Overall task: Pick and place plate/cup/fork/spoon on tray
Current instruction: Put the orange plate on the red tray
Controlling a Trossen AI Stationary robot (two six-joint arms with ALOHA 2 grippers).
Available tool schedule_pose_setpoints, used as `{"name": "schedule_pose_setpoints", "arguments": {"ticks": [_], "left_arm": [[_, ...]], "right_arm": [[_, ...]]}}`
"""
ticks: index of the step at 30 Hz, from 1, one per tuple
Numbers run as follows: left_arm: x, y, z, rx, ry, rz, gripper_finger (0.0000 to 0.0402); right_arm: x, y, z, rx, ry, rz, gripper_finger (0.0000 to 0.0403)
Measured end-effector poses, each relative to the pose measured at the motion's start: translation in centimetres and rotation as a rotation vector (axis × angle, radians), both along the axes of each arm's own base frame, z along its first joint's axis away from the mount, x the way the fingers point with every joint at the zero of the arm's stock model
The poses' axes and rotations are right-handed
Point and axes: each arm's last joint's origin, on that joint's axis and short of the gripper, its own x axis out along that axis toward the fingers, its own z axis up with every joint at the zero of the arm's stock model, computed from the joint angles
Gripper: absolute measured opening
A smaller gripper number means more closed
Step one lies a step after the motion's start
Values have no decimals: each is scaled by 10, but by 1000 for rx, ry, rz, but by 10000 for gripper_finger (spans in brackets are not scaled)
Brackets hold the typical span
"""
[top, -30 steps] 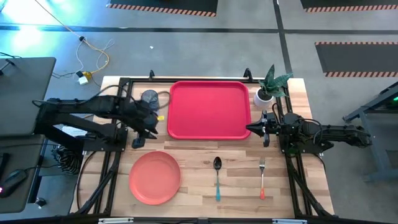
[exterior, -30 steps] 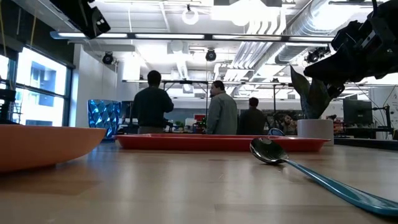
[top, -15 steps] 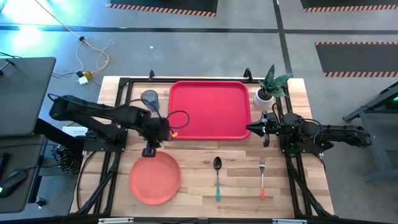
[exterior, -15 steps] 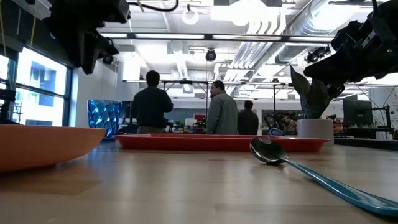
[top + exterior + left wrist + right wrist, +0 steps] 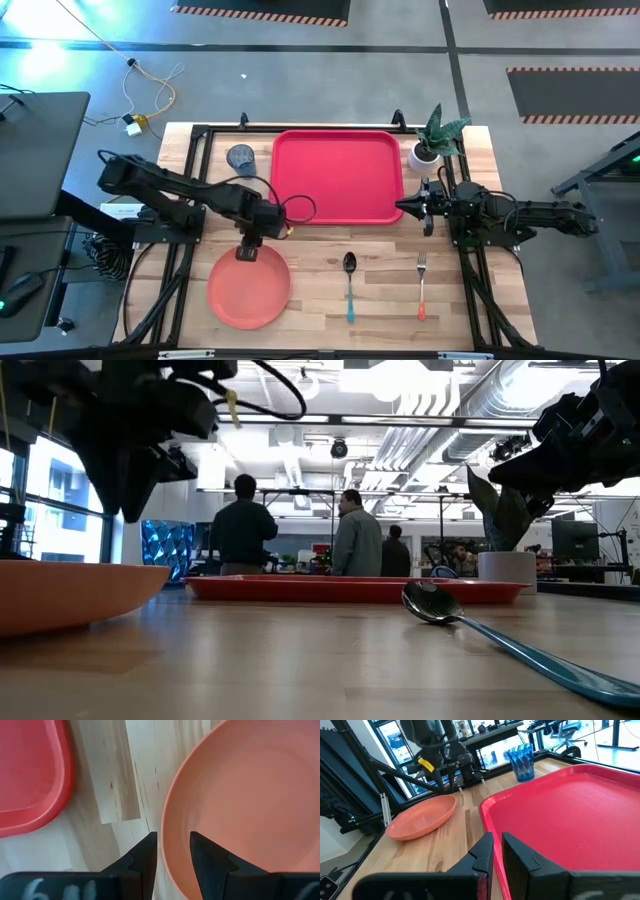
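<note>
The left gripper [image 5: 173, 851] hung with its fingers parted astride the rim of the plate [image 5: 250, 795], which looked light, stiff, slick plastic, best pinched there at its raised edge.

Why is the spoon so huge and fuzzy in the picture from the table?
In the low view the spoon lies right by the camera, so it looms big and its handle blurs; ceiling lights glare white there. In the high view it looks small and sharp, with blue light at the corner.
</note>
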Motion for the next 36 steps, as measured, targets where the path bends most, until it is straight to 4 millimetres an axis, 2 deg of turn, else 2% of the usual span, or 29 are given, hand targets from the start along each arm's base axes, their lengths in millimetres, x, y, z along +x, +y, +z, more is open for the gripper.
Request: {"name": "schedule_pose_setpoints", "arguments": {"ticks": [13,36], "left_arm": [[13,-3,-29,17,93,-4,106],[26,-5,-49,10,92,-57,106]], "right_arm": [[0,0,0,0,1,0,29],[0,0,-1,1,7,1,29]]}}
